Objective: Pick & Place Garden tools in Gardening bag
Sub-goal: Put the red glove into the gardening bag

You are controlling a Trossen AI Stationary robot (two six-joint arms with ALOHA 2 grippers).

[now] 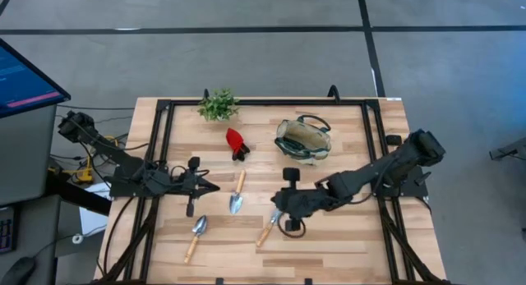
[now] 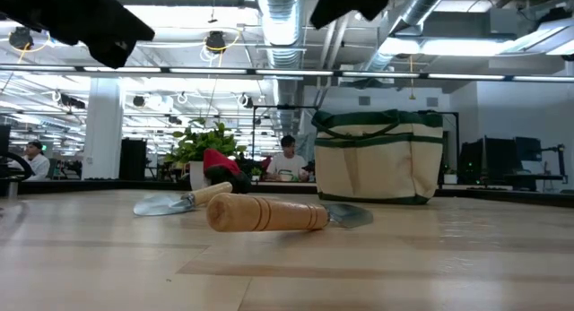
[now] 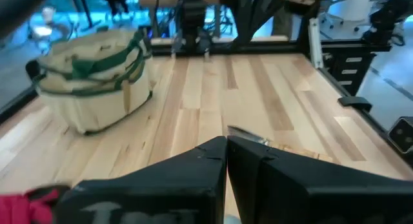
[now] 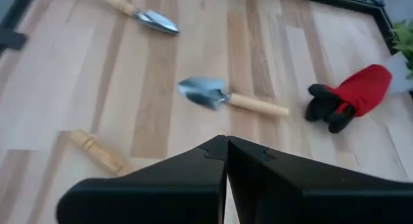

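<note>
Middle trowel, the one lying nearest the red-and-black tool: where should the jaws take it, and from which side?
Grip the middle trowel by its wooden handle, coming straight down from above. It lies flat on the table, handle toward the red-and-black tool, metal blade toward the front edge, with clear wood on both sides. The round handle probably suits closing jaws better than the thin, scooped blade; set them across it.
</note>
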